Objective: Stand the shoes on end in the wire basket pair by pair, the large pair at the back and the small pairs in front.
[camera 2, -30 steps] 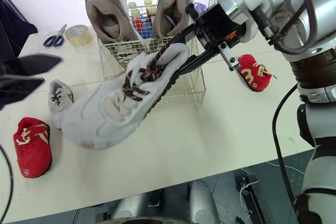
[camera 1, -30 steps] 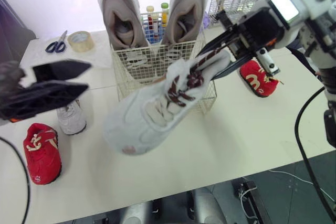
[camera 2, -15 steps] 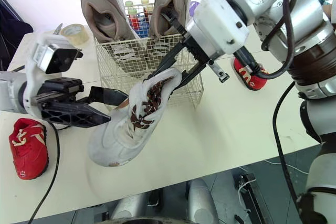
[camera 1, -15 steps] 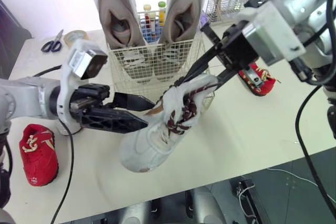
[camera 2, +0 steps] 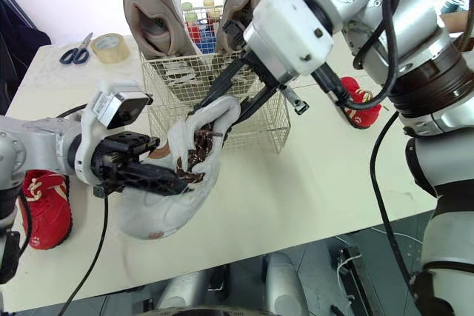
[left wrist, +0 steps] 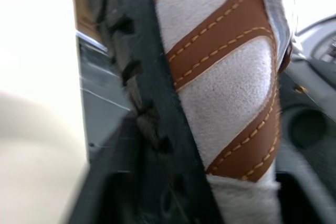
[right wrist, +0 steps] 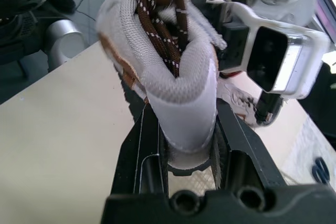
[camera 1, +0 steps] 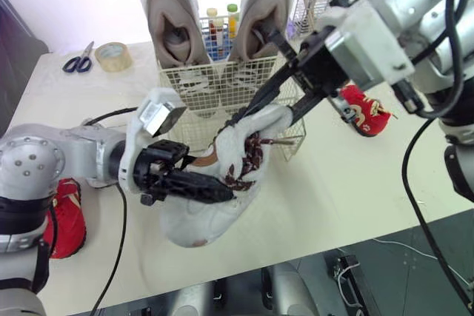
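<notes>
while the right gripper stayed clamped on the heel collar of the white sneaker, the shoe swung from a near-level attitude to toe-down. it hung over the table just in front of the wire basket. over the same second the left gripper travelled in from the far left and came against the sneaker's side by the laces. the left wrist view showed brown-striped suede pressed close to it. whether that claw had closed on the shoe could not be told.

the change was judged to be a two-arm re-orientation, so that the sneaker could be stood on end. the large pair stood on end at the back of the basket, and the row in front of it was not yet filled. one red shoe lay on the table beside the basket and another red shoe lay at the far left, so most of the loading remained.
</notes>
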Available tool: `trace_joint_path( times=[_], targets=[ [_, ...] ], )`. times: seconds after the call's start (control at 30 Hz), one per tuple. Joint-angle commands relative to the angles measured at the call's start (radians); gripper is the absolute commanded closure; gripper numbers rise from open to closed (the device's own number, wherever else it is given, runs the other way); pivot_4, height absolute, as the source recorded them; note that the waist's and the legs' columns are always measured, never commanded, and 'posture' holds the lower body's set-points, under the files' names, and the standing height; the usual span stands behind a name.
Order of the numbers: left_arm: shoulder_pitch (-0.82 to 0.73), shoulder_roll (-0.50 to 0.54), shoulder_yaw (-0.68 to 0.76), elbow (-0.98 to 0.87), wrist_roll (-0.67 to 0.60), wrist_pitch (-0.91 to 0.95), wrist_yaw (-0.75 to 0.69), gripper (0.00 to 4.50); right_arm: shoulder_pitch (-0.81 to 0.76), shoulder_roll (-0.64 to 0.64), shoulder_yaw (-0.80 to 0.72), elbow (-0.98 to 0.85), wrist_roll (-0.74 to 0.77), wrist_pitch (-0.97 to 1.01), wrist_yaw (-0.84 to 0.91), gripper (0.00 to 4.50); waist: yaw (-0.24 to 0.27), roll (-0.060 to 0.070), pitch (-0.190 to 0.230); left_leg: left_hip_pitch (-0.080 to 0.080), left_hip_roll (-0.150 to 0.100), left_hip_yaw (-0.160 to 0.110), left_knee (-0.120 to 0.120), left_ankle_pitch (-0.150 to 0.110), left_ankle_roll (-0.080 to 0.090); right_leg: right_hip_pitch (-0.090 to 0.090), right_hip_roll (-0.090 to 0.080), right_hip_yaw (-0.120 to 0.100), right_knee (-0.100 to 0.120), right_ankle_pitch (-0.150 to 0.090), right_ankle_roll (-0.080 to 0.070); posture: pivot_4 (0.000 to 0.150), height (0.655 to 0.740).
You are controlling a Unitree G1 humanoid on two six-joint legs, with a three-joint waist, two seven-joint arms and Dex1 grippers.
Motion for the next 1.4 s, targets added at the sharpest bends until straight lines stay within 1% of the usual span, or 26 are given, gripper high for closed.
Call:
trace_joint_path(
  times=[0.03,0.07,0.17,0.27,0.33,0.4,0.43,0.47,0.53,0.63,0.67,0.73,0.83,0.97,1.13,1.4],
  targets=[
    [0.032,-0.028,0.078,-0.082,-0.061,-0.085,0.057,3.74,0.026,0.006,-0.107,-0.01,-0.005,0.057,0.002,3.76,0.0,0.0,0.0,0.0,0.0,0.0,0.0,0.0,0.0,0.0,0.0,0.0,0.0,0.0,0.0,0.15,0.74],
    [0.06,-0.044,0.089,-0.117,-0.066,-0.11,0.078,3.9,0.047,0.014,-0.145,-0.004,-0.032,0.073,-0.019,3.76,0.0,0.0,0.0,0.0,0.0,0.0,0.0,0.0,0.0,0.0,0.0,0.0,0.0,0.0,0.0,0.15,0.74],
    [0.138,-0.109,0.12,-0.197,-0.042,-0.196,0.157,3.9,0.103,0.019,-0.238,0.032,-0.103,0.134,-0.105,3.76,0.001,0.0,0.0,0.0,0.0,0.0,0.0,0.0,0.0,0.0,0.0,0.0,0.0,0.0,0.0,0.15,0.74],
    [0.215,-0.155,0.144,-0.249,-0.022,-0.261,0.232,3.9,0.144,0.015,-0.329,0.101,-0.14,0.242,-0.202,3.76,0.001,0.0,0.0,0.0,0.0,0.0,0.0,-0.001,-0.001,0.001,0.0,0.0,0.0,0.0,-0.001,0.15,0.74],
    [0.272,-0.181,0.158,-0.291,-0.002,-0.308,0.28,3.91,0.191,-0.008,-0.385,0.145,-0.171,0.322,-0.298,2.95,0.001,-0.001,-0.001,0.0,0.0,0.0,0.0,-0.001,-0.002,0.001,0.0,0.0,0.0,0.001,-0.001,0.15,0.74],
    [0.316,-0.21,0.161,-0.329,0.009,-0.359,0.33,3.91,0.273,-0.04,-0.441,0.131,-0.178,0.408,-0.378,2.2,0.011,-0.005,-0.003,0.001,0.0,0.0,0.0,-0.001,-0.003,0.002,-0.001,0.0,-0.001,0.0,-0.002,0.15,0.74],
    [0.337,-0.225,0.161,-0.347,0.009,-0.383,0.351,3.91,0.317,-0.044,-0.489,0.102,-0.136,0.484,-0.422,1.61,0.025,-0.006,-0.004,0.001,0.0,0.0,0.0,-0.002,-0.003,0.003,-0.001,0.0,-0.002,-0.001,-0.005,0.15,0.74],
    [0.354,-0.24,0.158,-0.364,0.013,-0.404,0.369,3.91,0.352,-0.04,-0.537,0.075,-0.094,0.552,-0.464,0.9,0.026,-0.006,-0.004,0.001,0.0,0.0,0.0,-0.002,-0.002,0.004,-0.001,-0.001,-0.005,-0.001,-0.006,0.15,0.74],
    [0.376,-0.278,0.143,-0.386,0.032,-0.444,0.397,3.91,0.413,-0.01,-0.644,0.017,0.033,0.717,-0.55,0.04,0.022,-0.006,-0.004,0.0,-0.001,0.002,0.0,-0.003,-0.001,0.004,-0.003,0.0,-0.005,0.0,-0.006,0.15,0.74],
    [0.382,-0.338,0.108,-0.388,0.08,-0.486,0.411,3.91,0.498,0.062,-0.796,-0.083,0.353,1.005,-0.671,0.04,0.017,-0.006,-0.004,0.001,0.0,0.003,0.0,-0.003,0.0,0.003,-0.003,0.0,-0.004,0.002,-0.003,0.15,0.74],
    [0.381,-0.351,0.099,-0.384,0.095,-0.494,0.407,3.91,0.524,0.083,-0.83,-0.114,0.435,1.07,-0.708,0.04,0.018,-0.006,-0.004,0.001,0.0,0.003,-0.001,-0.002,0.002,0.003,-0.002,0.0,-0.004,0.002,-0.002,0.15,0.74],
    [0.374,-0.368,0.086,-0.369,0.125,-0.505,0.396,3.91,0.563,0.123,-0.872,-0.156,0.551,1.155,-0.795,0.04,0.02,-0.006,-0.004,0.001,0.002,0.003,-0.001,-0.001,0.002,0.003,-0.001,-0.001,-0.003,0.003,-0.001,0.15,0.74],
    [0.362,-0.37,0.079,-0.346,0.161,-0.514,0.367,3.91,0.609,0.167,-0.893,-0.192,0.662,1.232,-0.894,0.04,0.02,-0.006,-0.004,0.002,0.002,0.003,0.001,-0.001,0.002,0.005,-0.001,-0.001,-0.004,0.001,-0.004,0.15,0.74],
    [0.358,-0.355,0.092,-0.325,0.187,-0.516,0.326,3.91,0.644,0.185,-0.878,-0.23,0.73,1.294,-0.946,0.04,0.021,-0.006,-0.004,0.002,0.002,0.003,0.003,-0.001,0.003,0.006,-0.001,-0.001,-0.006,0.002,-0.005,0.15,0.74],
    [0.347,-0.322,0.107,-0.3,0.207,-0.51,0.269,3.91,0.651,0.188,-0.857,-0.24,0.822,1.36,-0.966,0.04,0.023,-0.006,-0.004,0.002,0.002,0.003,0.002,-0.001,0.003,0.006,-0.001,-0.001,-0.006,0.002,-0.005,0.15,0.74],
    [0.322,-0.293,0.103,-0.268,0.232,-0.501,0.201,3.91,0.625,0.222,-0.802,-0.243,0.817,1.379,-0.945,0.04,0.022,-0.006,-0.004,0.002,0.002,0.003,0.002,-0.001,0.003,0.006,-0.001,-0.001,-0.006,0.002,-0.005,0.15,0.74]
  ],
)
